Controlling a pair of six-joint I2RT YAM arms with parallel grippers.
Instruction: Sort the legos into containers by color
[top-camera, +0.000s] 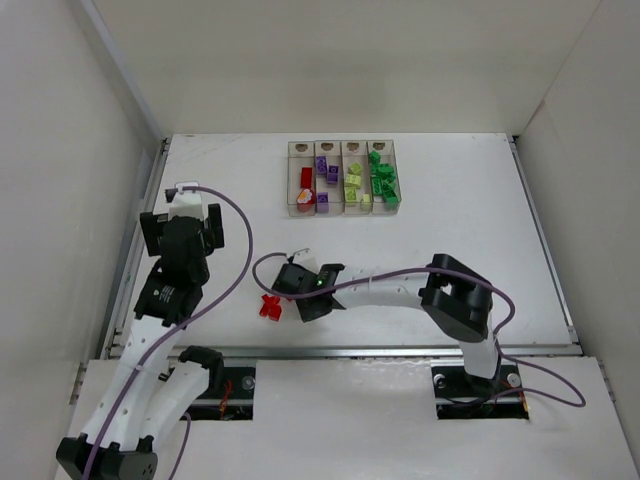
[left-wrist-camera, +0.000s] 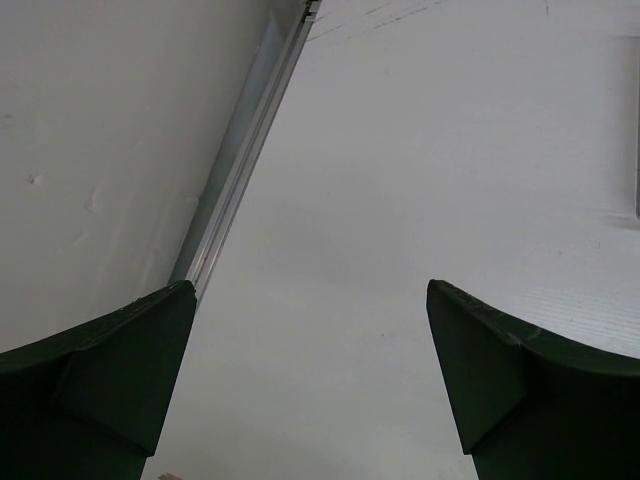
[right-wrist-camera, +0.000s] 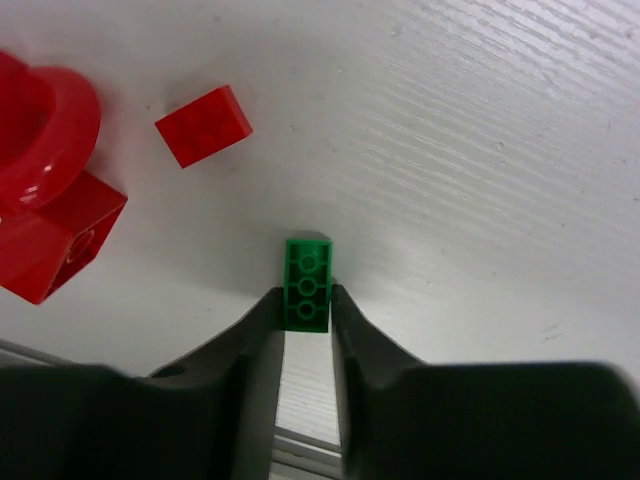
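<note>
My right gripper (right-wrist-camera: 307, 305) is shut on a small green lego (right-wrist-camera: 307, 283), its fingertips pinching the long sides, at or just above the table. In the top view this gripper (top-camera: 304, 298) is near the table's front edge and its body hides the green lego. Red legos (top-camera: 268, 306) lie just left of it: a flat red brick (right-wrist-camera: 203, 125) and a bigger red piece with a round top (right-wrist-camera: 45, 190). The four joined clear containers (top-camera: 343, 145) stand at the back, holding red, purple, yellow-green and green legos. My left gripper (left-wrist-camera: 310, 290) is open and empty, and in the top view it (top-camera: 187, 212) is at the far left.
An aluminium rail (left-wrist-camera: 240, 170) and the white side wall run along the table's left edge, close to my left gripper. Another rail (top-camera: 400, 350) borders the front edge, just in front of my right gripper.
</note>
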